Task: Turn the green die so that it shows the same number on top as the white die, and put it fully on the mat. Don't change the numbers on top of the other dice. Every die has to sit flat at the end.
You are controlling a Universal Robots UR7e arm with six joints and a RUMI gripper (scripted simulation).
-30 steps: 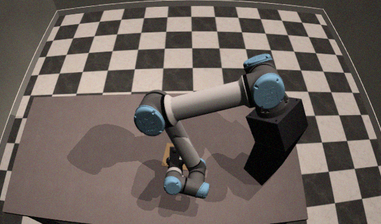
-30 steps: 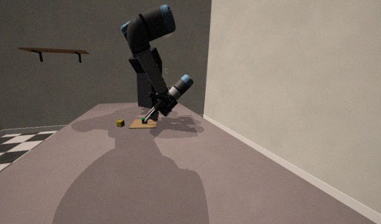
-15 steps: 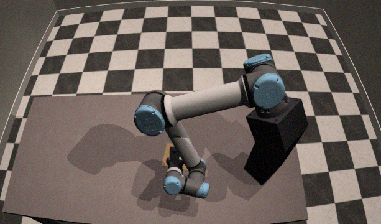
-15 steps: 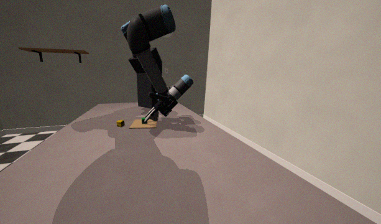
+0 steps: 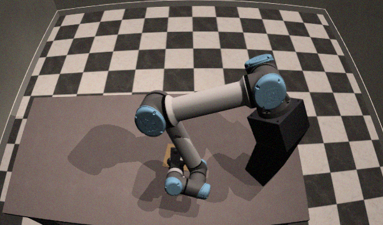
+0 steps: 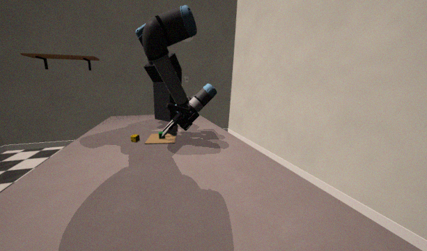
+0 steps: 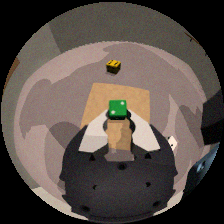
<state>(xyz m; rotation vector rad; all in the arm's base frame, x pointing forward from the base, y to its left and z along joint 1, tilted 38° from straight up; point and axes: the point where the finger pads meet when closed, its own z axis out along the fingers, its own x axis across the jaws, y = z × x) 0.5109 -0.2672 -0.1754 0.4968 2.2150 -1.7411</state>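
The green die is over the tan mat; the face towards the wrist camera shows two white pips. My gripper reaches down at a slant and is shut on the green die, with a fingertip at either side of its near part. The die looks low at the mat; whether it touches cannot be told. The white die lies off the mat, to the right in the wrist view; its top number is unclear. The top view has the green die hidden by the arm.
A yellow die with black pips sits on the table, beyond the mat's far edge in the wrist view. The arm's black base block stands at the table's right side in the top view.
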